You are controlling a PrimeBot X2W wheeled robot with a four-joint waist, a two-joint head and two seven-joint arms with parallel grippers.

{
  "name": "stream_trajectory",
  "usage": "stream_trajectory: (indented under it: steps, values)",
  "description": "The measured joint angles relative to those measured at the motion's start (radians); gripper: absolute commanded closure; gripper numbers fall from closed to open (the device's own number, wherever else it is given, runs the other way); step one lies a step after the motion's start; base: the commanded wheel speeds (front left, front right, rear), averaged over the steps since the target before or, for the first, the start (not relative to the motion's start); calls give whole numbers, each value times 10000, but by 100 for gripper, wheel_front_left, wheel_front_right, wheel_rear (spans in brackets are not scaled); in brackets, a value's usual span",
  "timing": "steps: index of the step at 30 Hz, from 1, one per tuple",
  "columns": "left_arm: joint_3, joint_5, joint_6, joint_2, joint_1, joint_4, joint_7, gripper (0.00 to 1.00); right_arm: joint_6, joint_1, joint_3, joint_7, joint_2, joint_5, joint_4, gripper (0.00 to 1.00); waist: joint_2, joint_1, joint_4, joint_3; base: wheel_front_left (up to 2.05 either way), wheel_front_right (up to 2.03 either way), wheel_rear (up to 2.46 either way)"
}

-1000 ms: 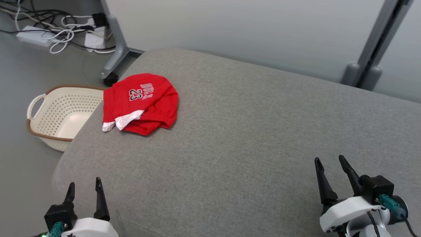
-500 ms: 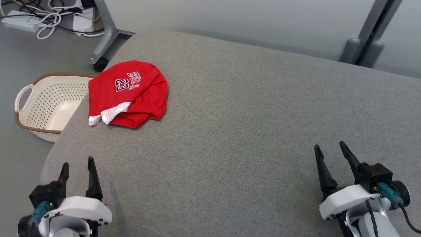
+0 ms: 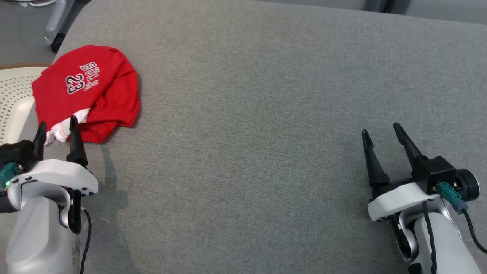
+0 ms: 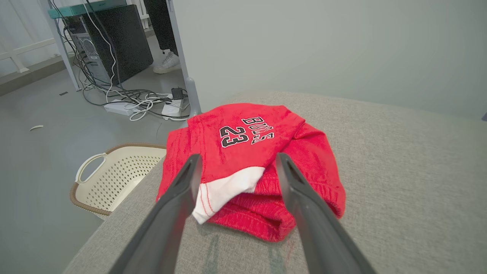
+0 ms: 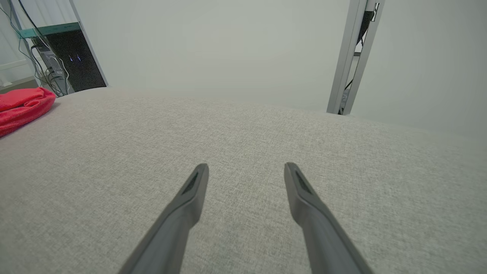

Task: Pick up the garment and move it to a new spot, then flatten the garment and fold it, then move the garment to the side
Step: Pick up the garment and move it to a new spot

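while open, left gripper (image 3: pixel 57 121) nearer garment (image 3: pixel 108 95)

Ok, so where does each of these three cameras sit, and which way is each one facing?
Head view: on the robot's head, looking down on the grey cushion; open left gripper and right gripper at the lower corners.
Left wrist view: on the left wrist, along its two fingers toward the red garment and basket.
Right wrist view: on the right wrist, along its fingers across the cushion toward a wall.
Shared: the garment shows in all three.
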Motion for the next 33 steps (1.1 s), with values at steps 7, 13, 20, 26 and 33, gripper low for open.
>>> stream_trajectory:
  steps: [7, 13, 20, 26, 33]
  values:
    - [148, 96, 121, 713, -1170, 1695, -2, 0, 0, -366, -69, 0, 0, -173, -234, 0, 0, 0, -691, 736, 0, 0, 0]
    - [405, 84, 723, 1078, -1656, 2918, 8, 0, 0, -451, -111, 0, 4, -194, -332, 0, 0, 0, -1190, 1120, 0, 0, 0]
    - [474, 104, 940, 1097, -1809, 2734, 8, 100, 0, -504, -201, -2, 8, -196, -412, 0, 0, 0, -1363, 1316, 0, 0, 0]
    - [491, 309, 913, 1172, -1626, 1592, 8, 100, 0, -509, -153, -2, -2, -88, -263, 0, 0, 0, -1365, 1117, 0, 0, 0]
    - [209, 650, 477, 1166, -1634, 314, 8, 100, 0, -409, -69, 0, 0, 276, -46, 0, 0, 0, -1423, 621, 0, 0, 0]
